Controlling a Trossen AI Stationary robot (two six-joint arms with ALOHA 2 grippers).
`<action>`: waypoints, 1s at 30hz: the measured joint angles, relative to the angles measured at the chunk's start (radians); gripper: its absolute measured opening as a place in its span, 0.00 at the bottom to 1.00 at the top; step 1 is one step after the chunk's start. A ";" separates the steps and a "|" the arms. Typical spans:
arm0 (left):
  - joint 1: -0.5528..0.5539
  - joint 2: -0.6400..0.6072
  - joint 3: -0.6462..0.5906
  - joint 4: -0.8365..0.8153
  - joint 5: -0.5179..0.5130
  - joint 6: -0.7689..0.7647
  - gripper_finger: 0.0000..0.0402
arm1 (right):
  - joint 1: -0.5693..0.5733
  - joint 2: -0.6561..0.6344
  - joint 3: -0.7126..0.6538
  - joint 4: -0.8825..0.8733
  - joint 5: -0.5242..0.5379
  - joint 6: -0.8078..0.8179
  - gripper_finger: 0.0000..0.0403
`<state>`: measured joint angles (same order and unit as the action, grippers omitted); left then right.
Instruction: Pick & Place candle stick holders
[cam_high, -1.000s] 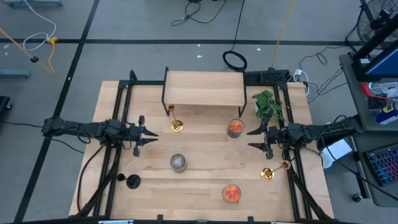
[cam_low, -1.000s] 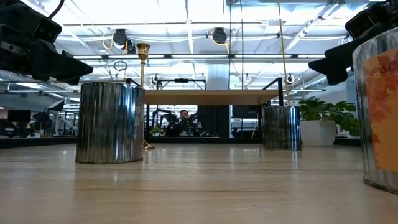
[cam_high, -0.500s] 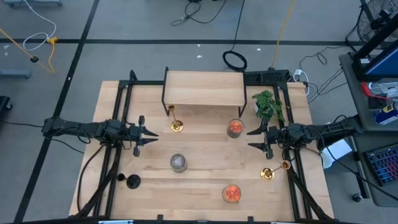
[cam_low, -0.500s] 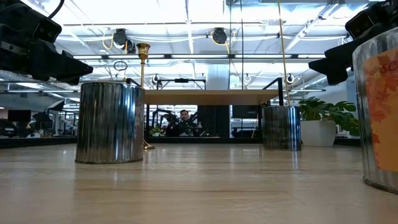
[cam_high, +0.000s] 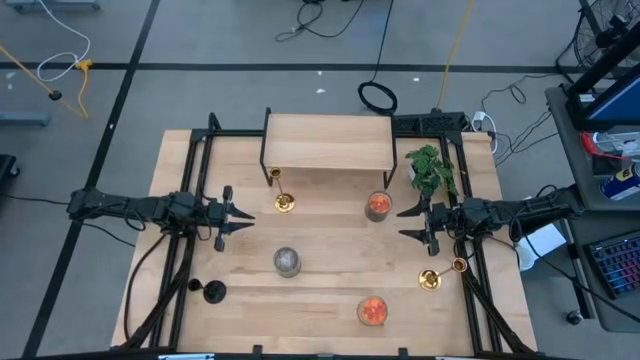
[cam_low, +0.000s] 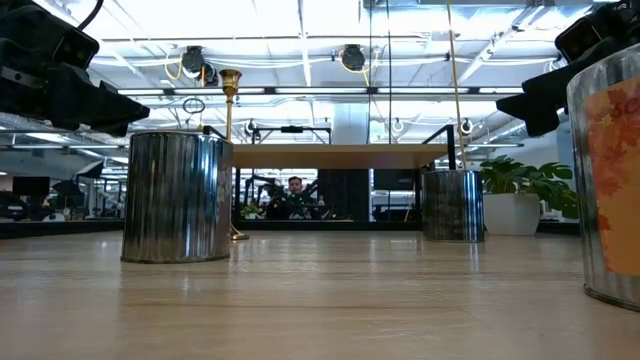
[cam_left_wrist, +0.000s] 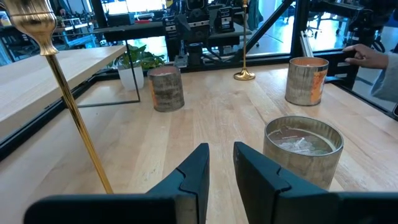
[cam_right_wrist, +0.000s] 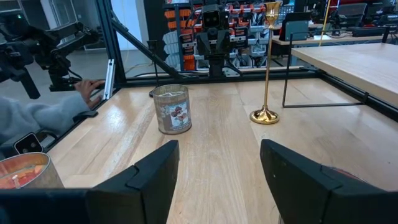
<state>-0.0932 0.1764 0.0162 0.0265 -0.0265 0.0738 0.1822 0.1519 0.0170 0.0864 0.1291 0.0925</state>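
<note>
Hovering empty above the table (cam_high: 330, 300), left gripper (cam_high: 234, 220) nearly pressed together, right gripper (cam_high: 404, 223) spread; labels unreadable.

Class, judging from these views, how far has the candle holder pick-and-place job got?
Done: nothing visibly.
In hand: nothing. The left hand and right hand hover empty, both open.
Left: the gold candlesticks, black candlestick, grey cup and orange cups stand scattered on the table.

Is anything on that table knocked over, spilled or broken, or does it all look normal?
Nothing stands out. Both tall gold candlesticks stand upright, as does the short black candlestick. The grey glass cup and two orange glass cups sit upright, and the leafy green plant is intact.
</note>
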 joint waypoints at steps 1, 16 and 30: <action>0.000 0.000 0.000 0.000 0.000 0.000 0.20 | 0.000 0.000 0.000 0.000 0.000 0.000 0.56; 0.000 0.000 0.000 0.000 0.000 0.000 0.20 | 0.000 0.000 0.000 0.000 0.000 0.048 0.56; 0.000 0.000 0.000 0.000 0.000 0.000 0.20 | 0.000 0.000 0.000 0.027 0.000 0.038 0.56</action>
<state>-0.0932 0.1764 0.0161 0.0265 -0.0265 0.0738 0.1825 0.1518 0.0170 0.1134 0.1291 0.1302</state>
